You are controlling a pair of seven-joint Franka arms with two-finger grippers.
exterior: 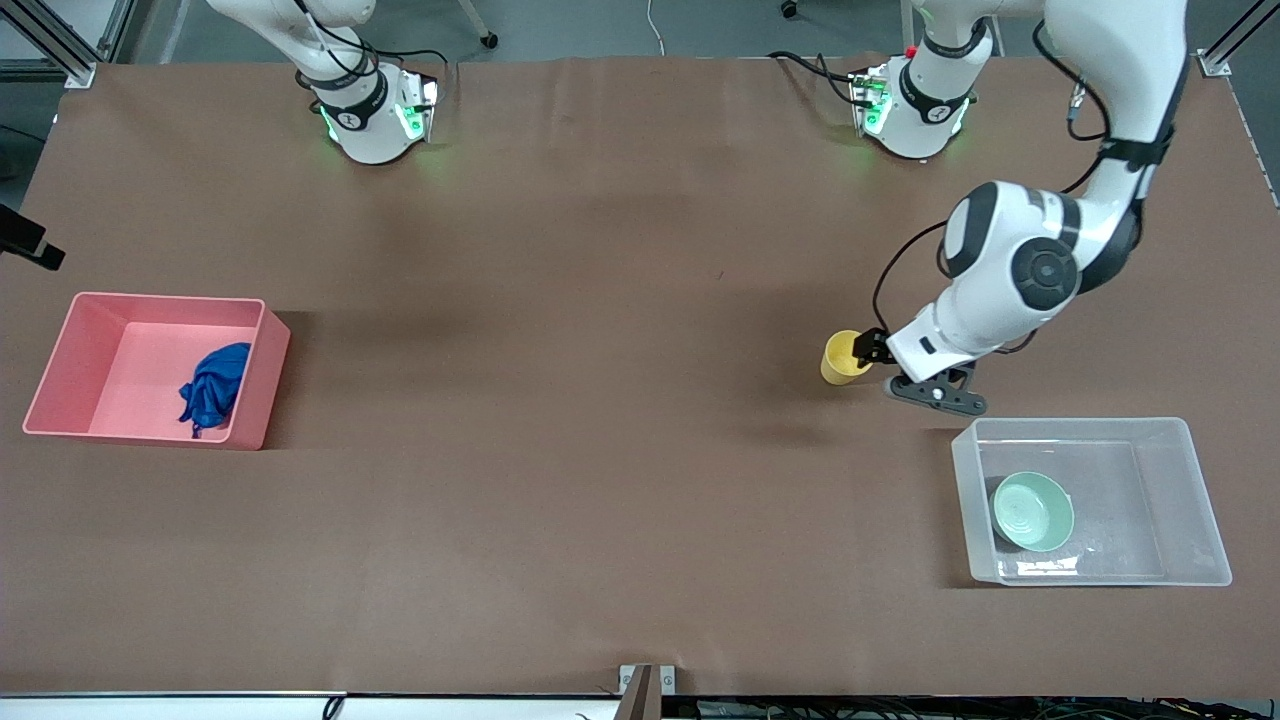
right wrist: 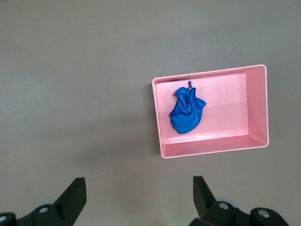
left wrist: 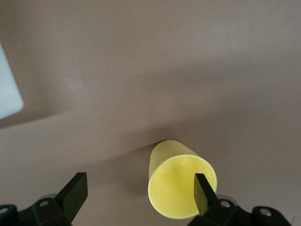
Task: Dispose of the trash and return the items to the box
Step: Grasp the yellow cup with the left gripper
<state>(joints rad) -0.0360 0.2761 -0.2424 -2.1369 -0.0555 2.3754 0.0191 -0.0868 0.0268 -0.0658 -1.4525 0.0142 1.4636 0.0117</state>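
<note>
The yellow cup [exterior: 845, 357] stands on the table farther from the front camera than the clear box [exterior: 1080, 424]. My left gripper [exterior: 868, 352] is open at the cup. In the left wrist view the left gripper [left wrist: 140, 184] has one finger over the mouth of the cup [left wrist: 176, 188] and the other outside it, not closed. The mint-green bowl [exterior: 1033, 511] lies in the clear box. The blue wad [exterior: 215, 385] lies in the pink bin [exterior: 160, 300]. My right gripper [right wrist: 138, 186] is open and empty, high over the table, with the bin [right wrist: 211, 150] and wad [right wrist: 187, 110] below.
The pink bin is at the right arm's end of the table and the clear box at the left arm's end. A pale corner of the clear box [left wrist: 7, 94] shows in the left wrist view. The two arm bases [exterior: 372, 115] [exterior: 915, 105] stand along the table's top edge.
</note>
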